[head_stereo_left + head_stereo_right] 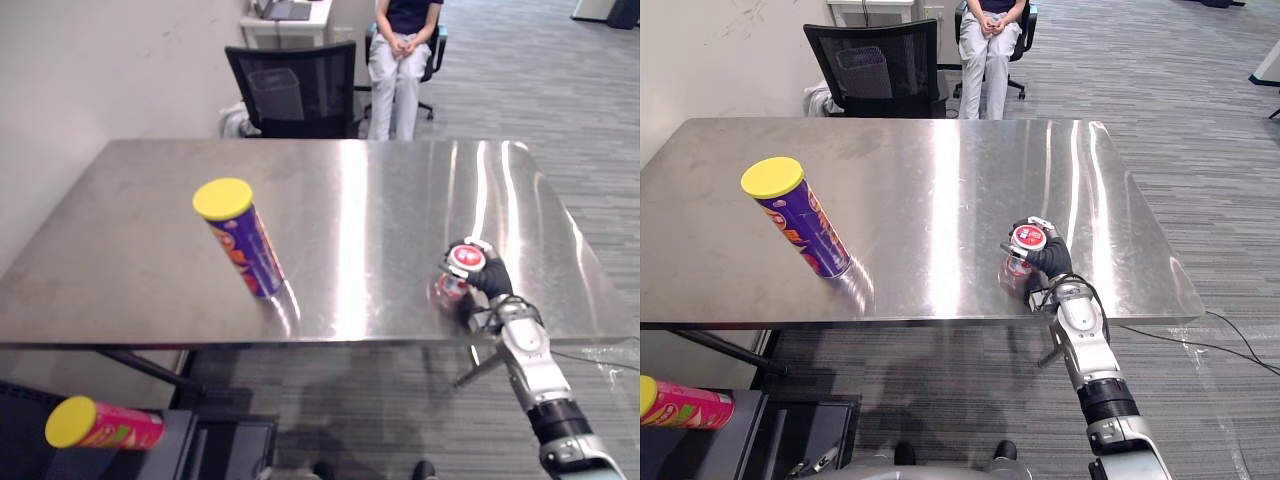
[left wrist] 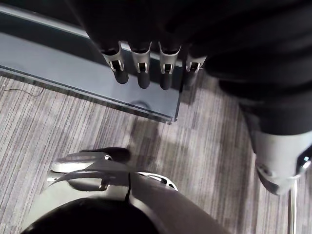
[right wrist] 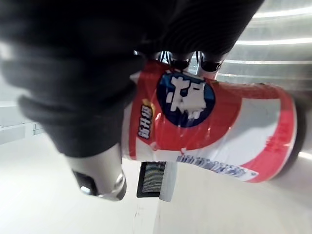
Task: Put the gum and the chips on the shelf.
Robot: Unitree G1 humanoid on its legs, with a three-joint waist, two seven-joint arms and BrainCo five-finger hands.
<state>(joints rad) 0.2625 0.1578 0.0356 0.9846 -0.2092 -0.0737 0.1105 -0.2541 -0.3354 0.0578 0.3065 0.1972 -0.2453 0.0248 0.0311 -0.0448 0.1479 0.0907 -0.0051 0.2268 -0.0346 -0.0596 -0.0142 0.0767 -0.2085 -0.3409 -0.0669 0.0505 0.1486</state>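
Note:
The gum is a red and white bottle (image 1: 464, 264) with a round lid, standing near the table's front right edge. My right hand (image 1: 493, 281) is shut on it; in the right wrist view its fingers (image 3: 187, 60) and thumb wrap the bottle (image 3: 229, 131). The chips are a purple can (image 1: 243, 243) with a yellow lid, upright and leaning slightly, at the front left of the steel table (image 1: 380, 190), far from either hand. My left hand (image 2: 141, 68) hangs low beside the floor, fingers straight and holding nothing.
A dark low shelf (image 1: 190, 430) stands below the table's front left corner, with a pink can (image 1: 105, 424) with a yellow lid standing on it. A black mesh chair (image 1: 295, 90) and a seated person (image 1: 398, 60) are beyond the table's far edge.

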